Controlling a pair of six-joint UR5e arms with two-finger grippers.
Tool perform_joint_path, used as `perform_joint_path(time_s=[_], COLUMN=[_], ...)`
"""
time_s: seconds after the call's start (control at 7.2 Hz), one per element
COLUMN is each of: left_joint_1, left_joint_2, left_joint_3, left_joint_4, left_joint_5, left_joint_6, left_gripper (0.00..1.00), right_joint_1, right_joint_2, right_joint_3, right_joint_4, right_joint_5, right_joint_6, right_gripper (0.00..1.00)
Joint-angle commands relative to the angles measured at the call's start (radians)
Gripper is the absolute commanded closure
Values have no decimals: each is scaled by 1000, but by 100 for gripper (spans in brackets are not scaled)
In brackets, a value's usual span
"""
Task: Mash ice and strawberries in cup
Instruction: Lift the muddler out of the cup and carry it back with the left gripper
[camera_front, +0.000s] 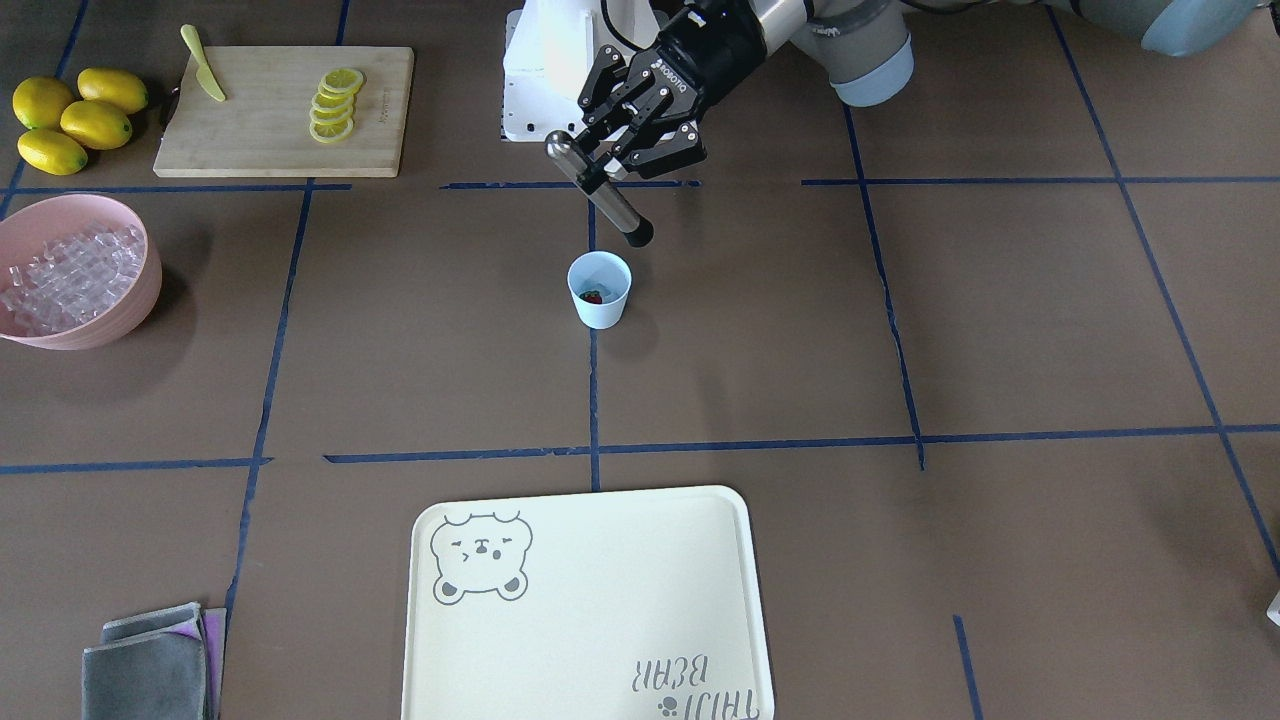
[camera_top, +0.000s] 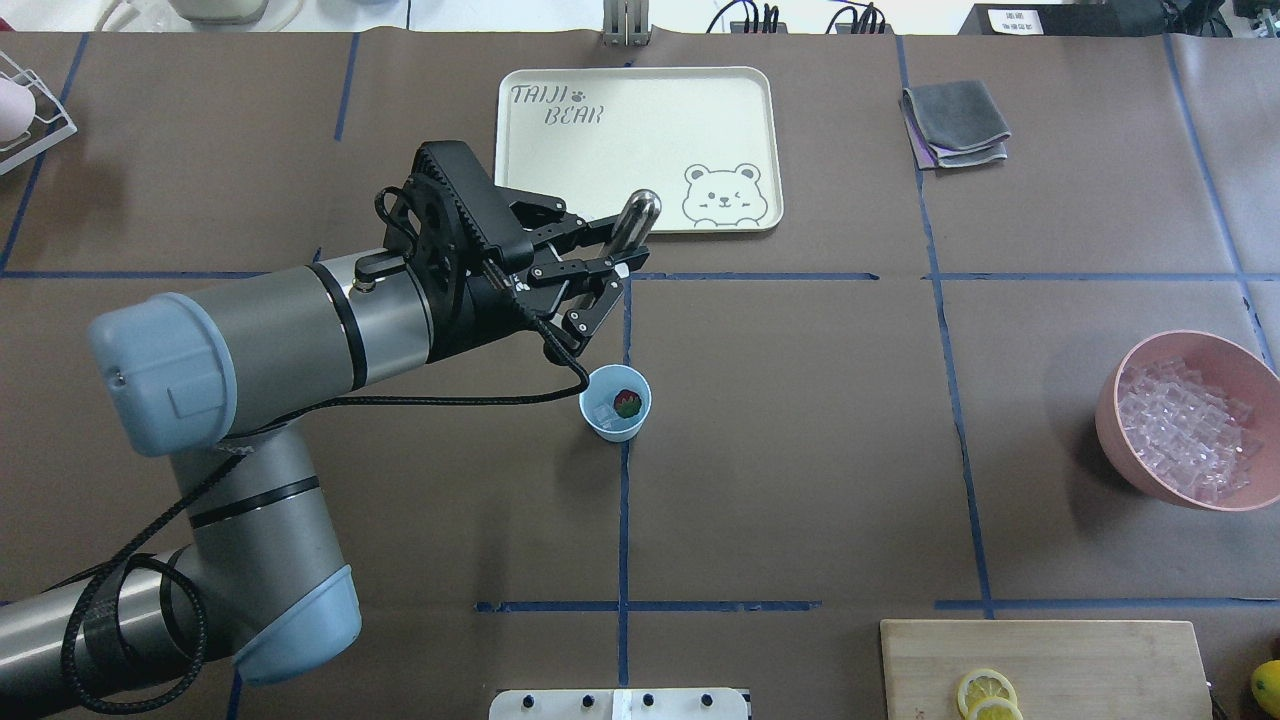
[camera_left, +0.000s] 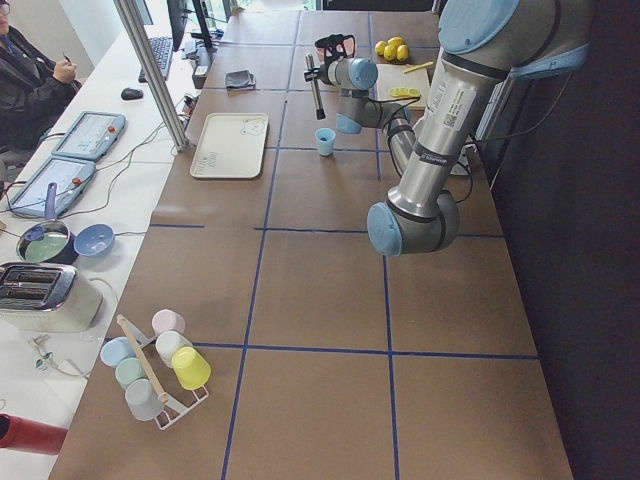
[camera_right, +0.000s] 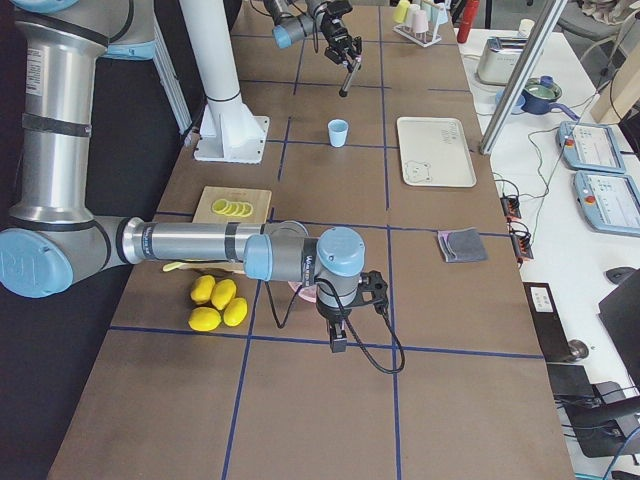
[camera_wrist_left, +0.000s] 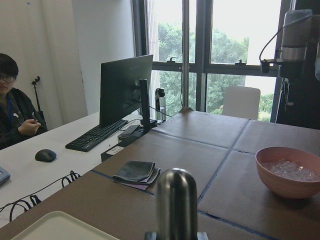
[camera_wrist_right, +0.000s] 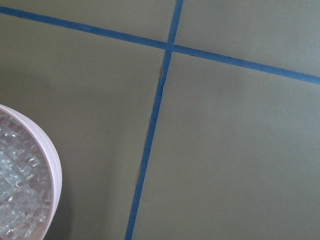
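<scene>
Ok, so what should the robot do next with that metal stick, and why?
Probably swing the muddler until its black tip is over the cup, then lower it in. The left gripper clamps the muddler, but it hangs tilted, above and beside the rim, while the strawberry and ice sit inside.

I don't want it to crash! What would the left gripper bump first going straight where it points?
Probably the table top, far ahead: the left gripper points sideways above the table, between grey cloths and pink bowl.

Prob. robot lab: tape-gridded table (camera_front: 1000, 330), operator (camera_wrist_left: 10, 110) w/ monitor (camera_wrist_left: 125, 82) + keyboard (camera_wrist_left: 95, 135) alongside.
</scene>
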Motion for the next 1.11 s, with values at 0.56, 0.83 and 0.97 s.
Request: perform_joint_path(time_s=[0.56, 0.83, 0.97], left_joint_1=[-286, -419, -479], left_joint_2=[-1, -3, -1], left_joint_3=[-44, -40, -40], left_joint_4=[832, 1093, 1176], left_joint_5=[-300, -402, -444], left_joint_6=[274, 317, 316], left_gripper=[100, 100, 100], right_joint_1=[0, 0, 0], right_joint_2=[-2, -2, -2], right_joint_3=[0, 0, 0], right_joint_4=[0, 0, 0], right_joint_5=[0, 1, 1], right_joint_6=[-2, -2, 0], right_gripper=[1, 1, 1])
